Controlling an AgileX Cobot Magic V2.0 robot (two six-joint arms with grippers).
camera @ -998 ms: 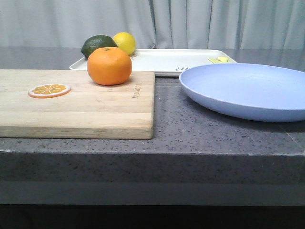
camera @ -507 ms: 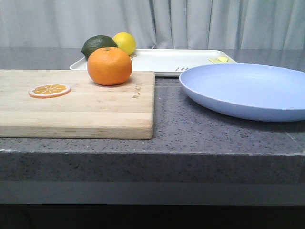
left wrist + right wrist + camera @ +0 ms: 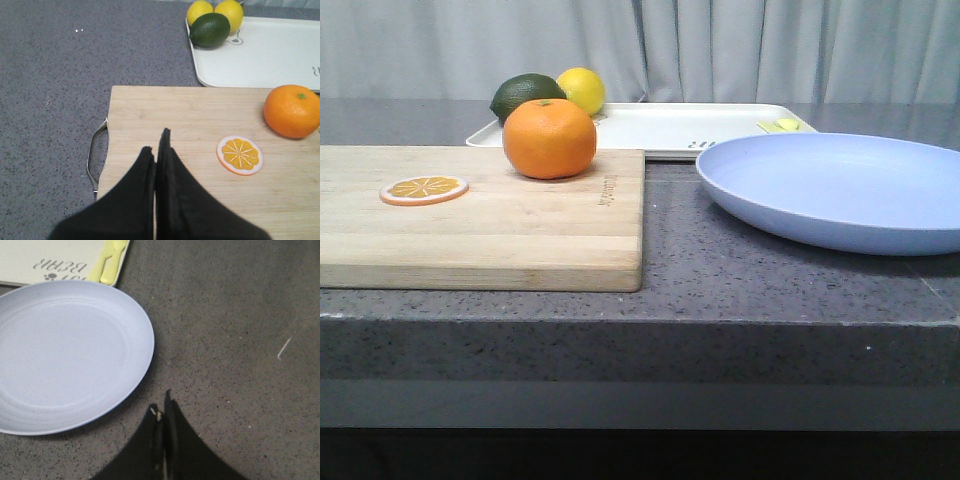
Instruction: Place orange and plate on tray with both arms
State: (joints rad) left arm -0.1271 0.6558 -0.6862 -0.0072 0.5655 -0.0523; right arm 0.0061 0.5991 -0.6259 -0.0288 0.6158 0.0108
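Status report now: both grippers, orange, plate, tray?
Left gripper shut, empty, over board. Right gripper shut, empty, beside plate. Orange on board; tray behind, lime and lemons at its corner.

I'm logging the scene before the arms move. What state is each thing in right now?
orange: whole, resting on the cutting board, ungrasped.
orange slice: lying flat on the board.
plate: upright, empty, on the counter, not on the tray.
tray: flat on the counter; lime and two lemons at one end.
left tool: shut, empty, above the board.
right tool: shut, empty, beside the plate.
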